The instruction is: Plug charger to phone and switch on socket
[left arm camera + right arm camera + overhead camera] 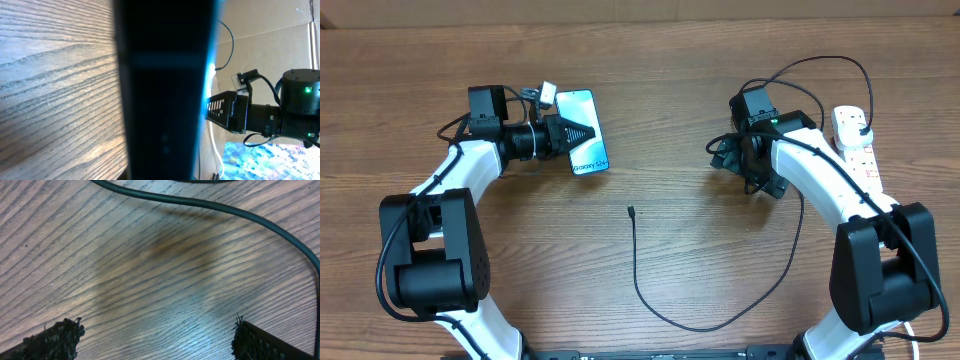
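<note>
Charger (633, 245): tip at frame centre, cable running down-frame from it. Right gripper (723, 156): fingers spread, empty, up-right of the tip. Left gripper (588, 132): pinching the phone (578, 105), upper left. Socket (855, 150): far right.

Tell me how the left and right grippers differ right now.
The left gripper is shut on the phone; the right gripper stands wide open, holding nothing. The left gripper is over the phone; the right gripper is over bare table beside the charger cable. Both have black fingers.
</note>
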You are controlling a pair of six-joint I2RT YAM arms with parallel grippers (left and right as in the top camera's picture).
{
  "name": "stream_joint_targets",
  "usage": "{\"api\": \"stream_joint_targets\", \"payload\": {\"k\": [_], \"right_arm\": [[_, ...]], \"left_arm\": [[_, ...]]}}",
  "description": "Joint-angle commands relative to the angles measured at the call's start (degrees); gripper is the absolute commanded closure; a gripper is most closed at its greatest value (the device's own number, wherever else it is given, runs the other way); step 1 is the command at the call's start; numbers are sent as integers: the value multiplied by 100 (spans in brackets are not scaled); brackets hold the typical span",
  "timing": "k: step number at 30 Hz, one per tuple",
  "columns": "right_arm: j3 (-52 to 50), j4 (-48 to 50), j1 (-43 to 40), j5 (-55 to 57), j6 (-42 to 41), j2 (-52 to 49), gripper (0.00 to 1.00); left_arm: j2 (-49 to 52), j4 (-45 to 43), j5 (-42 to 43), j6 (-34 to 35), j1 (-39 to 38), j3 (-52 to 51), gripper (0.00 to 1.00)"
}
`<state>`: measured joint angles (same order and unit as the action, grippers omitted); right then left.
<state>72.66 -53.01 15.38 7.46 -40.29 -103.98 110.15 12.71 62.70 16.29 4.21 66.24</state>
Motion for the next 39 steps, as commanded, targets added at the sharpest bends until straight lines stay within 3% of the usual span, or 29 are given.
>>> {"api": "stream_joint_targets", "payload": {"k": [1, 13, 21, 25, 26, 28, 29, 30, 39], "right_arm": [[4, 28, -13, 0, -22, 181, 0], [4, 555, -13, -35, -26, 181, 0], [4, 750, -13, -2369, -24, 181, 0], [4, 839, -13, -2450, -22, 181, 0], [4, 837, -13, -2452, -22, 181, 5], [4, 796, 0, -2450, -20, 181, 39], [4, 748, 9, -2452, -22, 181, 62], [4, 671, 26, -2450, -22, 181, 94], [4, 623, 498, -2446, 629, 181, 96]], "left_arm": [[-74, 11, 140, -87, -22, -11, 96], [-74, 11, 136, -90, -20, -11, 96], [-74, 11, 138, -87, -28, -11, 96], [-74, 11, 133, -90, -26, -11, 96], [-74, 11, 122, -90, -26, -11, 96], [-74, 9, 116, -90, -26, -11, 96], [-74, 9, 116, -90, -26, -11, 96], [-74, 9, 114, -90, -26, -11, 96], [-74, 4, 96, -85, -22, -11, 96]]}}
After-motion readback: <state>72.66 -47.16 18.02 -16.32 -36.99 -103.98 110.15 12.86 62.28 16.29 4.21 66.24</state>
